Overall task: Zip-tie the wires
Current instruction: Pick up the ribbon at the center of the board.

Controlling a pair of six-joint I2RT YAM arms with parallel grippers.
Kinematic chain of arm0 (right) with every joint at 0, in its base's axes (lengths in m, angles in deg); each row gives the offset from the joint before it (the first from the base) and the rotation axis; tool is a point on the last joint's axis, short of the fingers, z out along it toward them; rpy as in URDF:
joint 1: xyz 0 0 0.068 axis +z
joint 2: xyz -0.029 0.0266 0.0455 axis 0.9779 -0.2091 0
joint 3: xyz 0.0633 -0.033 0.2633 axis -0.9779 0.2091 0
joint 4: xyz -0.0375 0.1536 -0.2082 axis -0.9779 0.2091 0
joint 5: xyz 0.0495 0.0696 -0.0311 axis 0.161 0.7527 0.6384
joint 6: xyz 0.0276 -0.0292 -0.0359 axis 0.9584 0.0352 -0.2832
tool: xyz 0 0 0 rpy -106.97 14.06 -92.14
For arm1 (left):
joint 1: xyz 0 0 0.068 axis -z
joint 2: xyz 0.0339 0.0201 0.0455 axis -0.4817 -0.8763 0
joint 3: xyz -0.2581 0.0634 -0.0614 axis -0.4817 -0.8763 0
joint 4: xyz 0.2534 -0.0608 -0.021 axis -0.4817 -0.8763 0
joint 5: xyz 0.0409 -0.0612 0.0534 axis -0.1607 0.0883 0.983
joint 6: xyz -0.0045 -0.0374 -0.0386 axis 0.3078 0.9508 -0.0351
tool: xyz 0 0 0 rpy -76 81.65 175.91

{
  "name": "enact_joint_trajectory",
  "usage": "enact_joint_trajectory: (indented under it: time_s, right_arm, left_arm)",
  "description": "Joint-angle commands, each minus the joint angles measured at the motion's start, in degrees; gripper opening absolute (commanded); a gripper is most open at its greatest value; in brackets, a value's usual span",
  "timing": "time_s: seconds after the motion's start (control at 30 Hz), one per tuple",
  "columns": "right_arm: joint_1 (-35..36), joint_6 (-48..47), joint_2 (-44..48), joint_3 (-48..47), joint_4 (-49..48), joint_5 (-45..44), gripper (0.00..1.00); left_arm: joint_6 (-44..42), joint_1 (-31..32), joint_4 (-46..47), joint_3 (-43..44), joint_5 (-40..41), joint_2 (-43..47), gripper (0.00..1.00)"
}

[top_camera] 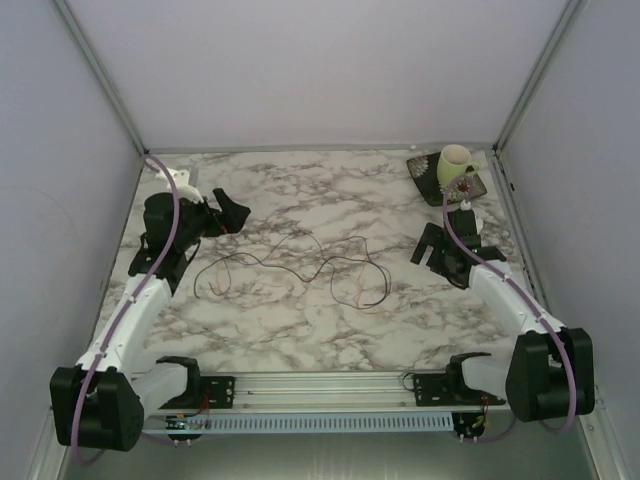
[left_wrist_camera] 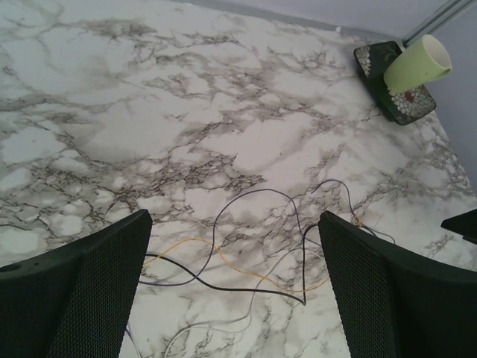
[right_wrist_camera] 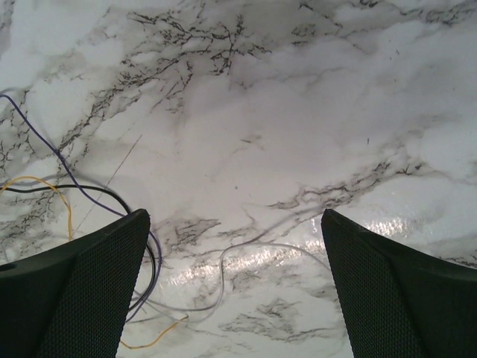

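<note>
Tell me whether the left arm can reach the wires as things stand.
Probably yes. The left hand is open above the marble table. The wires lie loose on the table just ahead of it, between its fingers in the wrist view, and nothing covers them.

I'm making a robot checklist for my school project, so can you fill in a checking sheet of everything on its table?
Surface: white-grey marble table, no spills seen.
Job's things: wires lying loose in curls mid-table, not bundled; no zip tie seen.
Clutter: pale green cup on a dark tray, far right corner.
Grippers: left gripper open, empty; right gripper open, empty; one at each side of the wires, not touching them.
Cables: purple cables run along both arms.
Surroundings: plain pale walls; metal rail at the near edge.
</note>
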Motion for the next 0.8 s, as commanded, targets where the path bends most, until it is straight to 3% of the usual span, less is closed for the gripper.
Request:
enact_joint_trajectory:
  time_s: [0.0, 0.47, 0.77]
  right_arm:
    - [0.5, -1.7, -1.6, -1.8, -4.3, -1.2, 0.96]
    - [0.1, -4.8, -14.2, -10.3, -7.9, -3.6, 0.87]
    - [-2.8, -16.1, -25.9, -19.5, -11.5, -7.0, 0.79]
  left_arm:
    - [0.4, -0.2, 6.5, -1.6, 0.7, -2.5, 0.94]
    - [-2.3, -0.1, 10.9, 0.2, 1.3, -12.1, 0.85]
    - [-3.1, -0.1, 11.7, 0.2, 1.2, -12.2, 0.82]
